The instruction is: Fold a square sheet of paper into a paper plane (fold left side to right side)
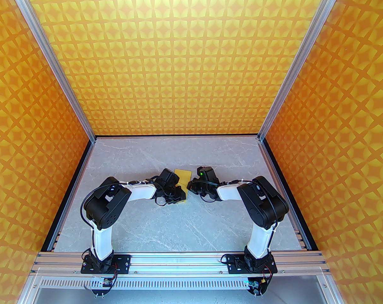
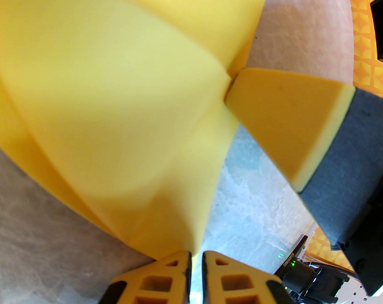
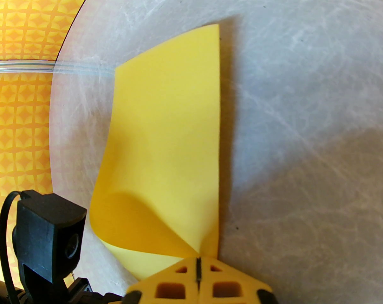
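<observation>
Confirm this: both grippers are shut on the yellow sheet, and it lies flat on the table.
Not flat: the square sheet of paper bows up and curls over near the right gripper, as the right wrist view shows. Only that gripper is shut on it; the left one is slightly open.

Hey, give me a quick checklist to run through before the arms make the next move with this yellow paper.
1. Left gripper pinching the sheet of paper: not ok, its fingers are slightly open.
2. Right gripper shut on the paper's corner: ok.
3. Paper flat on the table: not ok, it bows upward.
4. Grippers apart from each other: ok.
5. Edges lined up: cannot tell.
</observation>
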Action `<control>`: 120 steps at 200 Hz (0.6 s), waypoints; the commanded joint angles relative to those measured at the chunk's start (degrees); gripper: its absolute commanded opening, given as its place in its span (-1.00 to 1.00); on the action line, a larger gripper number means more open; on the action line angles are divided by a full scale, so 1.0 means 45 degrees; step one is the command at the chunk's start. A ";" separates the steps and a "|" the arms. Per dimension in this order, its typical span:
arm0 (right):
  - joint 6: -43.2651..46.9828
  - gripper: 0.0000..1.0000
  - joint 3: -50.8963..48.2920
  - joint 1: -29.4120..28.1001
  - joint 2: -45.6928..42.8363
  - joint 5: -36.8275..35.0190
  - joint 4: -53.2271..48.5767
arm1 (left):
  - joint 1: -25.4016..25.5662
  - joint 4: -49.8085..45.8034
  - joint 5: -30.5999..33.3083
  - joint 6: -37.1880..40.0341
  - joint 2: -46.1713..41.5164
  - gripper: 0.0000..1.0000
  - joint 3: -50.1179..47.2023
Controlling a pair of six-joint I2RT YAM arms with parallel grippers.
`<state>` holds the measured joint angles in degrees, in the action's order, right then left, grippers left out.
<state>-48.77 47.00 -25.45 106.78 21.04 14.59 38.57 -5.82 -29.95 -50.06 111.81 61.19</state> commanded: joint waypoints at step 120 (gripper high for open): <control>0.0092 -1.00 -0.0129 0.0065 0.0593 -0.0281 -0.0303 | -0.1154 -0.1059 0.0319 0.0740 0.0589 -0.66 0.1983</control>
<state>-48.77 46.98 -25.45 106.85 21.08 14.63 33.52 -7.53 -29.89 -48.25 111.53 68.77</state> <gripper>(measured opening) 0.040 0.173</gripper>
